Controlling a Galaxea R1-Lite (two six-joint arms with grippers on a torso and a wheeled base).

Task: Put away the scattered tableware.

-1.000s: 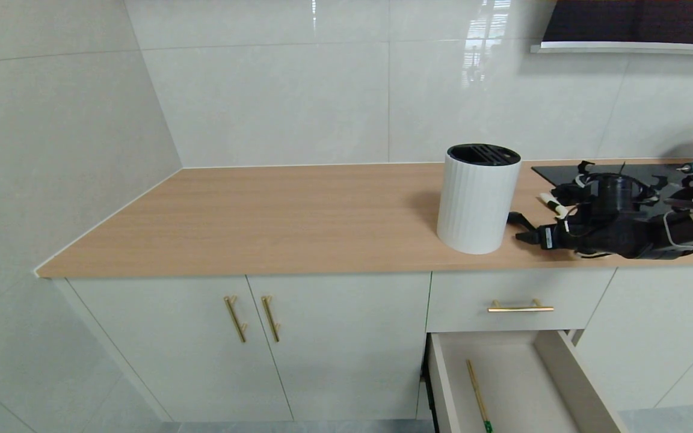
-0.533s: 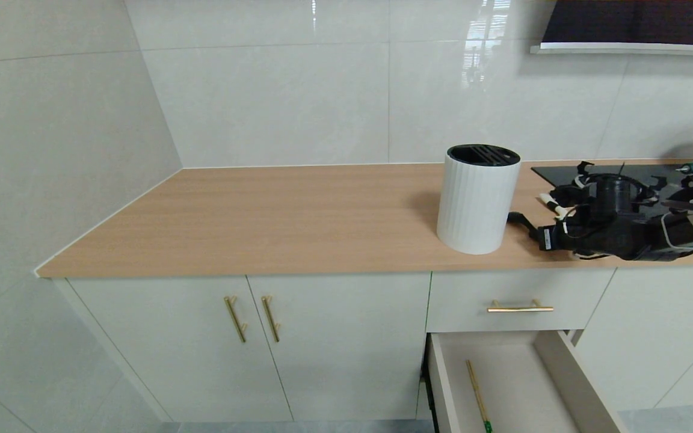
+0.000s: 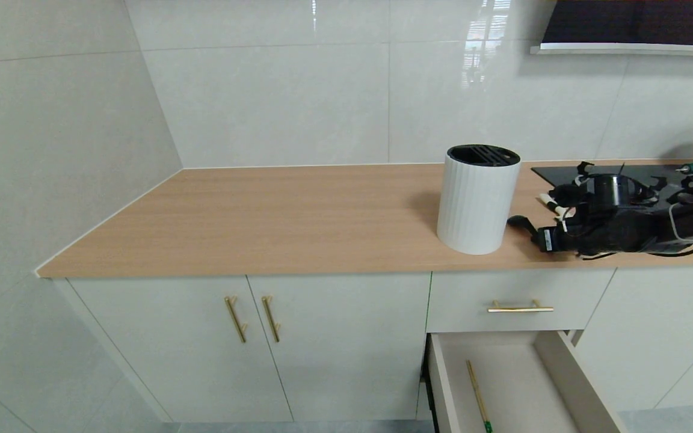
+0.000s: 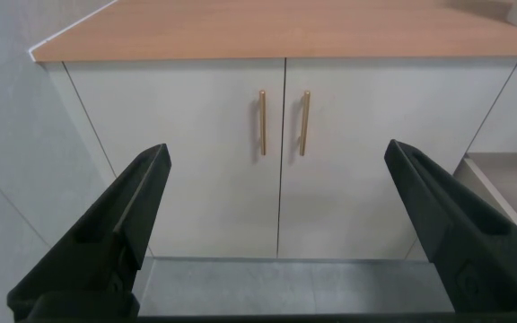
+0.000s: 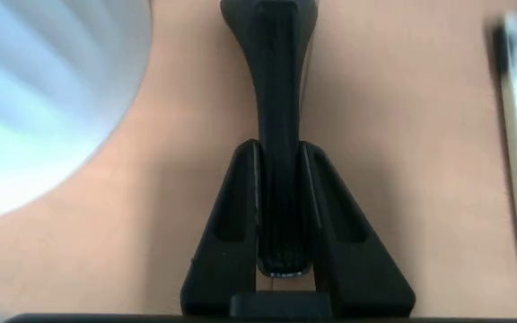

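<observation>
Right jaws clamp the black handle (image 5: 275, 117).

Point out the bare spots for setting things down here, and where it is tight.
Bare: the long stretch of countertop from the left wall to the white holder. Also the open drawer beside its chopstick. Crowded: between holder and cooktop, where the right gripper clamps a black handle.

Head camera overlooks the countertop (image 3: 274, 216) both wrist cameras share

White ribbed holder (image 3: 477, 207), black handle (image 5: 275, 108)
</observation>
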